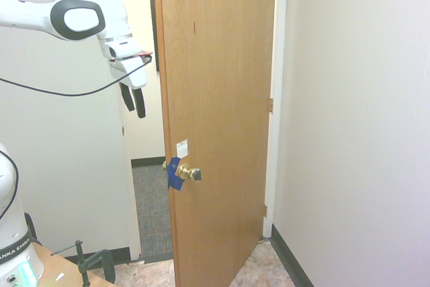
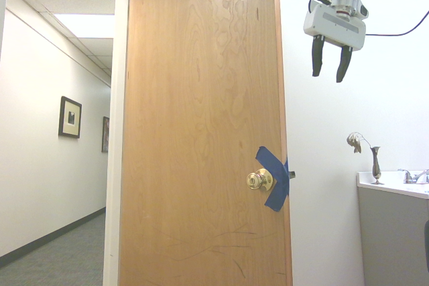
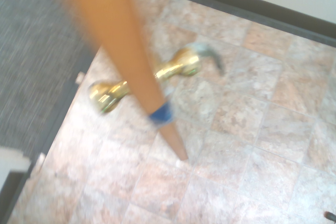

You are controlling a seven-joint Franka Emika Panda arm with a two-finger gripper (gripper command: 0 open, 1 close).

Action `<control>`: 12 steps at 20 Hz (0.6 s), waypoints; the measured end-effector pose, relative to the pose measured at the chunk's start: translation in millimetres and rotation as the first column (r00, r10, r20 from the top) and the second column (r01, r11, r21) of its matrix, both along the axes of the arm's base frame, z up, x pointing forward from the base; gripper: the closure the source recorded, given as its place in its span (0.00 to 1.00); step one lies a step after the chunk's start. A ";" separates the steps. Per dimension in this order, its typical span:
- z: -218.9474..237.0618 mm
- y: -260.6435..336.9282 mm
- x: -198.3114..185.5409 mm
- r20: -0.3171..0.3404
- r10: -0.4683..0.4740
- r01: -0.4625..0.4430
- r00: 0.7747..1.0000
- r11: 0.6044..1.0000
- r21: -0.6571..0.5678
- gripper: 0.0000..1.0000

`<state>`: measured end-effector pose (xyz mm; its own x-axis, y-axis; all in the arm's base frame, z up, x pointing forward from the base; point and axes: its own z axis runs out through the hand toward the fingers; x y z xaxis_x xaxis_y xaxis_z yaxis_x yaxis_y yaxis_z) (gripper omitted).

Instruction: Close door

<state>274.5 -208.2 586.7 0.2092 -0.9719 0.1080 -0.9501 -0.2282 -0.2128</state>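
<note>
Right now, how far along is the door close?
Done: nothing visible; the door stands ajar, carpet showing past its latch edge.
In hand: nothing; the tool hangs above knob height with its fingers apart, gripping nothing.
Left: the whole swing, until the latch edge meets the white frame.

In the second exterior view, a slender metal vase (image 2: pixel 376 165) with a drooping dried stem (image 2: pixel 355 141) stands on a white counter (image 2: pixel 392 185) just beside a faucet (image 2: pixel 415 177), and two framed pictures, the nearer one dark-edged (image 2: pixel 70 117), hang along the hallway wall (image 2: pixel 40 165) above gray carpet (image 2: pixel 67 256). In the first exterior view, a dark clamp (image 1: pixel 94 260) grips the edge of the wooden desk (image 1: pixel 64 272), near pinkish stone-patterned floor tiles (image 1: pixel 144 275).
</note>
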 end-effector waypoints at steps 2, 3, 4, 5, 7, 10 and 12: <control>0.5 -22.6 3.6 0.001 -0.040 0.040 0.999 0.999 0.008 0.00; 1.5 -34.0 6.9 0.003 -0.059 0.059 0.998 0.998 0.011 0.00; -2.1 -47.8 9.3 0.005 -0.081 0.081 0.997 0.997 0.016 0.00; -3.1 -56.4 13.1 0.004 -0.099 0.099 0.995 0.995 0.017 0.00; -20.3 -85.5 19.4 0.002 -0.146 0.146 0.989 0.989 0.026 0.00; -38.5 -103.8 45.3 -0.008 -0.162 0.163 0.987 0.986 0.036 0.00; -49.0 -94.4 72.3 -0.015 -0.128 0.128 0.992 0.991 0.030 0.00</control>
